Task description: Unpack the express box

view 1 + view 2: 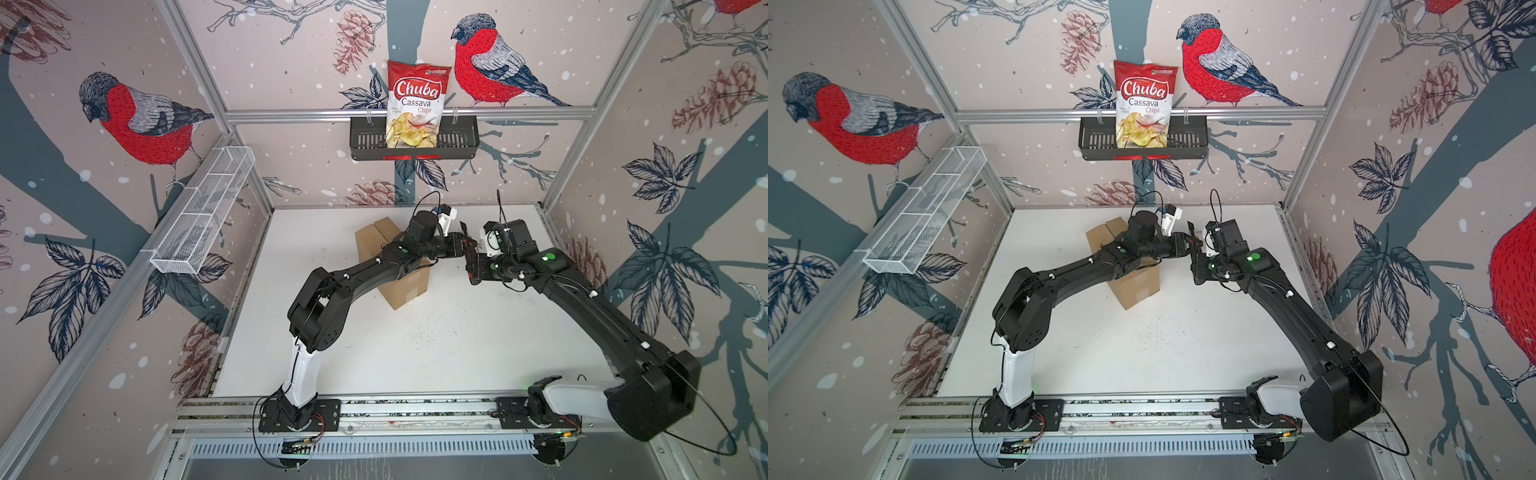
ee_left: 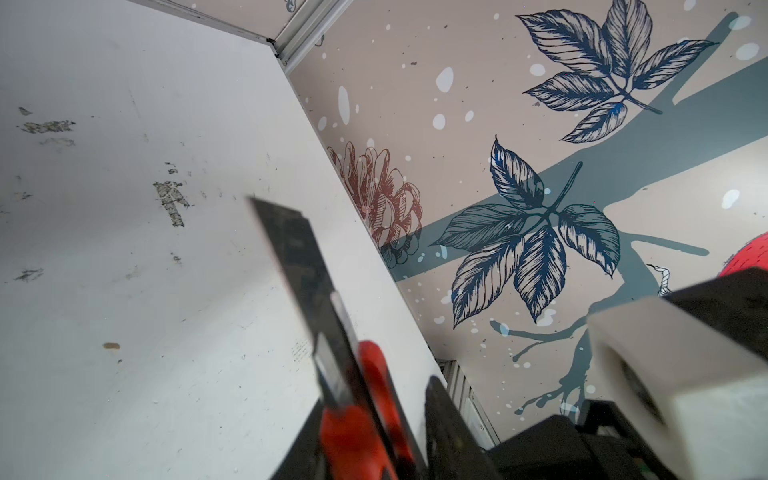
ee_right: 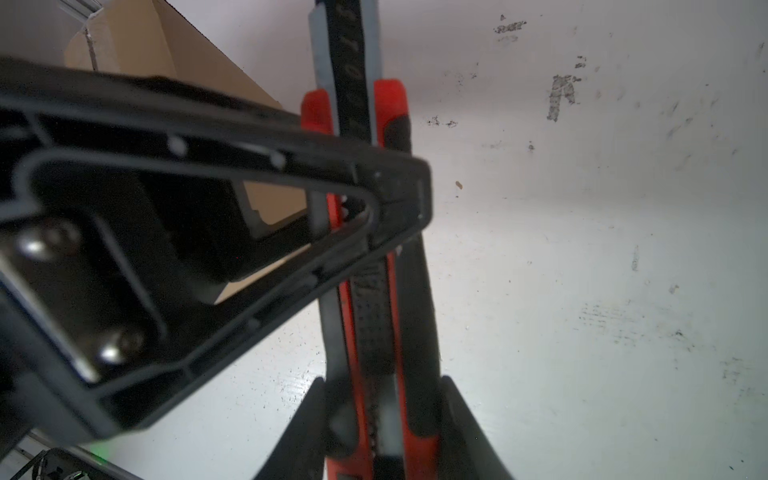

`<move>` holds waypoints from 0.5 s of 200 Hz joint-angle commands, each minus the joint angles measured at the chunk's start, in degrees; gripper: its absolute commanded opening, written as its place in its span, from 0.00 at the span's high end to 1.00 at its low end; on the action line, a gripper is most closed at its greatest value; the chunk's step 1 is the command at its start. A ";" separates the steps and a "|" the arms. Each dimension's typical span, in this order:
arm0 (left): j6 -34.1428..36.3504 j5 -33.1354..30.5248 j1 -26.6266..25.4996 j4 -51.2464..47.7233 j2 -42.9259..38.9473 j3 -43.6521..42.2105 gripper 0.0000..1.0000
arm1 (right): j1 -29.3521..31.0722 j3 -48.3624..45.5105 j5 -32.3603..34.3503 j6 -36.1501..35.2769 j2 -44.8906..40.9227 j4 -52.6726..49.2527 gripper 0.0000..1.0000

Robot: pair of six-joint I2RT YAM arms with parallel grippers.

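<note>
Express box (image 1: pixel 406 286) (image 1: pixel 1136 289): plain brown corrugated cardboard carton, oblong, lying flat on a long side. Its top flaps are folded shut with a seam between them. One corner also shows in the right wrist view (image 3: pixel 166 45).
Box position: on the white counter (image 1: pixel 415 357), toward the back edge and a little left of the middle, well apart from both side edges.
Over the box: the left arm's black forearm crosses above the near part of its top and hides it.
Knife: red-and-black snap-off utility knife (image 1: pixel 463 230) (image 3: pixel 376 316), held above the counter just right of the box, dark blade extended past the red body.
Right tool (image 1: pixel 473 259) (image 3: pixel 382 409): clenched on the knife's handle end, one finger on each side.
Left tool (image 1: pixel 468 243): meets the knife from the box's side. One finger (image 3: pixel 390 183) lies across the knife body and the other is hidden, so I cannot tell whether it is grasping.
Back wall: black slotted basket (image 1: pixel 461 139) holding an upright red-and-white Chuba cassava chips bag (image 1: pixel 417 104).
Left wall: white wire-mesh trough basket (image 1: pixel 203 216).
</note>
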 commanded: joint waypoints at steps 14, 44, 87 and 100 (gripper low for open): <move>-1.25 1.20 -0.04 4.38 0.45 0.40 0.73 | 0.30 -0.16 -0.66 -1.02 0.16 1.48 0.82; -2.13 1.71 -0.04 5.76 0.54 -0.37 0.83 | 0.37 0.00 -0.60 -0.98 0.16 1.75 0.82; -3.53 2.35 0.35 8.23 0.70 -1.37 0.92 | 0.30 -0.29 -0.93 -0.77 -0.65 2.66 0.81; -4.11 2.52 0.53 9.20 0.71 -1.69 0.94 | 0.22 -0.50 -1.01 -0.82 -1.13 3.23 0.79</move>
